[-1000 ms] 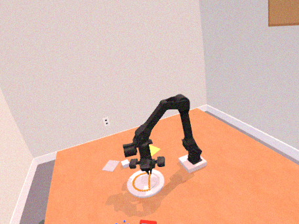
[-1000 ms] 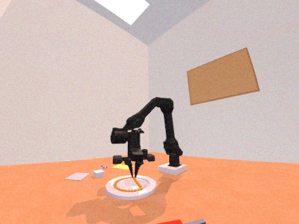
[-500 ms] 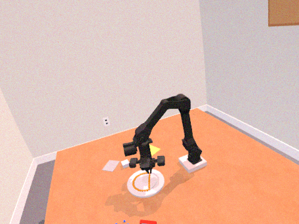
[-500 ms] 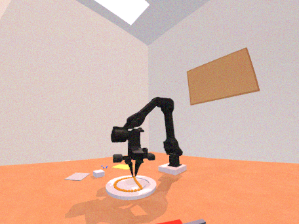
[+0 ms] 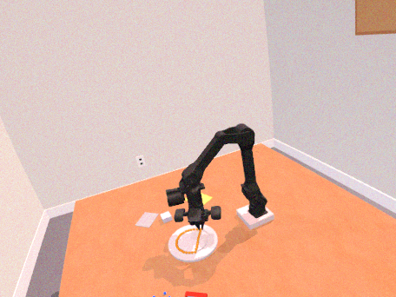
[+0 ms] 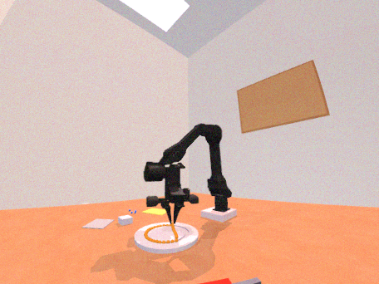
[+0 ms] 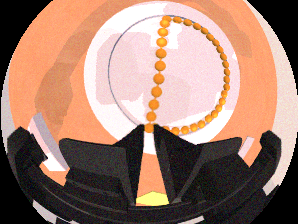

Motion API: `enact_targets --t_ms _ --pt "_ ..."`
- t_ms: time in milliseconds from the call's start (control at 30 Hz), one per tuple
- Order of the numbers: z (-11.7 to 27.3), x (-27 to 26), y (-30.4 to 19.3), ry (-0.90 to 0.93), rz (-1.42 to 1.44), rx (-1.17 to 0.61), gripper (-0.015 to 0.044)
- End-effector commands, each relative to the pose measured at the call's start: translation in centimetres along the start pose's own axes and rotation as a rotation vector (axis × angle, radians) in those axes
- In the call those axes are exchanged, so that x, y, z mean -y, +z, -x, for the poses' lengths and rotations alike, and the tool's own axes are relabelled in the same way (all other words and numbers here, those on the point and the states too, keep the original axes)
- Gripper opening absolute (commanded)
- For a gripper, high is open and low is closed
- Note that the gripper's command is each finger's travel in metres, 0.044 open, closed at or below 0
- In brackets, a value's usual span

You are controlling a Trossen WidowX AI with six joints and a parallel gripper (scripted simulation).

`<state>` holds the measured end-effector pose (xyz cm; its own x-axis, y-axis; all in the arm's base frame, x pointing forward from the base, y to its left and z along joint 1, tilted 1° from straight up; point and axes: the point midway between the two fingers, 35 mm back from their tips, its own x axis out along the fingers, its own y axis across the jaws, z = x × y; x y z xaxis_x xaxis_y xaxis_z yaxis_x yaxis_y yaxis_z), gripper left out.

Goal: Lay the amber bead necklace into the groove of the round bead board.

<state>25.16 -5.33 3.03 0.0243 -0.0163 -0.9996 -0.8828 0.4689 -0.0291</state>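
Note:
The round white bead board lies flat on the table. The amber bead necklace lies on it in a D shape. In the wrist view its curved side follows the right half of the groove, and its other side runs nearly straight across the middle. The groove's left half shows no beads there. My gripper points down at the board's edge nearer the arm base, shut on the necklace at one corner of the D, which is slightly raised. The held bead is partly hidden.
A white cube and a pale flat square lie beyond the board. A yellow sheet lies behind the gripper. A red object sits at the lower frame edge, with small blue bits nearby.

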Motion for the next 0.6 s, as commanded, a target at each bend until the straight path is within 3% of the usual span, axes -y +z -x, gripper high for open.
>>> enact_targets --t_ms 0,567 --pt "-0.42 -0.04 -0.02 0.000 0.005 0.001 0.0000" --pt "0.03 -0.07 -0.03 0.002 0.001 -0.001 0.0440"
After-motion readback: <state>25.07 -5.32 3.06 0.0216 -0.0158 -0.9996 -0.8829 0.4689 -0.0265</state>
